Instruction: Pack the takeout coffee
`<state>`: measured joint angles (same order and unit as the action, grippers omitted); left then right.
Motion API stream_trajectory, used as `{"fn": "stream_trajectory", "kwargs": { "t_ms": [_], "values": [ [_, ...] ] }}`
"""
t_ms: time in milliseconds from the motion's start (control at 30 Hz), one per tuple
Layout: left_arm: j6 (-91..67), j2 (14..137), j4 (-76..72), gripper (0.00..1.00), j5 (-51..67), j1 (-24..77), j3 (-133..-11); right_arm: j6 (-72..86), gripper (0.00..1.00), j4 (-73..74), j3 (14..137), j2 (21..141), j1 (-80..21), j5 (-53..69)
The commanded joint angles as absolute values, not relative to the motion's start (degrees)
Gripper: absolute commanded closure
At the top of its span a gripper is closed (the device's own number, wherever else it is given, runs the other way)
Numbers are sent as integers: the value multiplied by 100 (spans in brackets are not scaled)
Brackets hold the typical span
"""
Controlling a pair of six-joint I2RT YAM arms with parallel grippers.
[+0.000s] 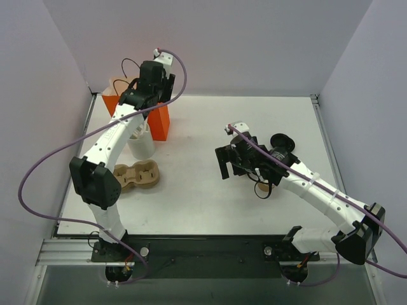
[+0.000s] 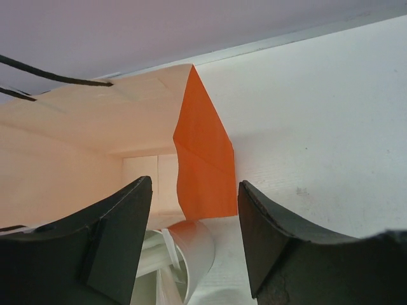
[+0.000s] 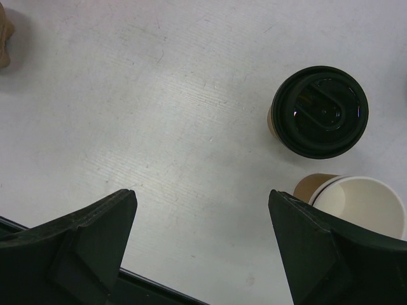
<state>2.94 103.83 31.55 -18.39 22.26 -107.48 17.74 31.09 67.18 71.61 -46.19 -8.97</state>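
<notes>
On the table (image 1: 191, 210) seen from above, the orange bag (image 1: 160, 124) stands at 10 o'clock with the left gripper (image 1: 151, 81) over its mouth. A white cup of stirrers (image 1: 141, 146) is just beside the bag at its 6 o'clock, and a tan cup carrier (image 1: 137, 178) lies nearer still. The right gripper (image 1: 224, 162) hangs near the centre. The black disc at its 3 o'clock is probably a loose lid (image 1: 283, 141), though the arm crowds it.

From the left wrist, the left gripper (image 2: 194, 244) has its fingers parted and pinches nothing. The bag's (image 2: 203, 165) folded orange edge rises at 12 o'clock beyond the gap.

From the right wrist, the right gripper (image 3: 202, 244) is spread wide over bare table, empty. The takeout coffee (image 3: 320, 111) stands upright at 2 o'clock, lid on, apart from the fingers. An unlidded tan cup (image 3: 356, 206) sits just beside it at 4 o'clock.
</notes>
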Motion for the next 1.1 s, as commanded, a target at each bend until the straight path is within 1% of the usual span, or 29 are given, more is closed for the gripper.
{"fn": "stream_trajectory", "kwargs": {
  "t_ms": [0, 133, 300, 467, 533, 600, 700, 733, 767, 833, 900, 967, 1067],
  "values": [
    [422, 10651, 3286, 34, -1793, 2083, -11513, 1749, 11, 3208, 6768, 7066, -4658, -1160],
    [439, 10977, 3498, 37, -1785, 2039, -11786, 1731, 11, 3208, 6759, 7102, -4667, -1222],
    [466, 11153, 3761, 51, -1723, 2030, -11944, 1723, 11, 3208, 6733, 7119, -4667, -1231],
    [439, 11215, 3762, 52, -1802, 2030, -11900, 1723, 11, 3208, 6724, 7058, -4658, -1301],
    [431, 11232, 3753, 58, -1802, 2030, -11883, 1723, 11, 3208, 6724, 7032, -4667, -1292],
    [448, 11163, 3709, 67, -1636, 2039, -11830, 1705, 11, 3217, 6706, 7023, -4658, -1301],
    [553, 11013, 3595, 76, -1320, 2100, -11734, 1714, 11, 3226, 6697, 6979, -4667, -1362],
    [597, 10960, 3525, 87, -1231, 2161, -11699, 1731, 11, 3226, 6697, 6996, -4667, -1415],
    [693, 10908, 3490, 90, -1126, 2188, -11629, 1749, 11, 3243, 6697, 6996, -4667, -1424],
    [764, 10750, 3428, 95, -801, 2302, -11541, 1784, 11, 3252, 6688, 7005, -4667, -1406],
    [861, 10505, 3410, 98, -520, 2408, -11304, 1802, 11, 3252, 6662, 6970, -4667, -1450],
    [940, 10284, 3279, 100, -54, 2574, -10849, 1933, 11, 3252, 6575, 6917, -4667, -1851],
    [1168, 9705, 3033, 100, 631, 2855, -10259, 2170, 11, 3270, 6425, 6847, -4667, -2021]
  ]
}}
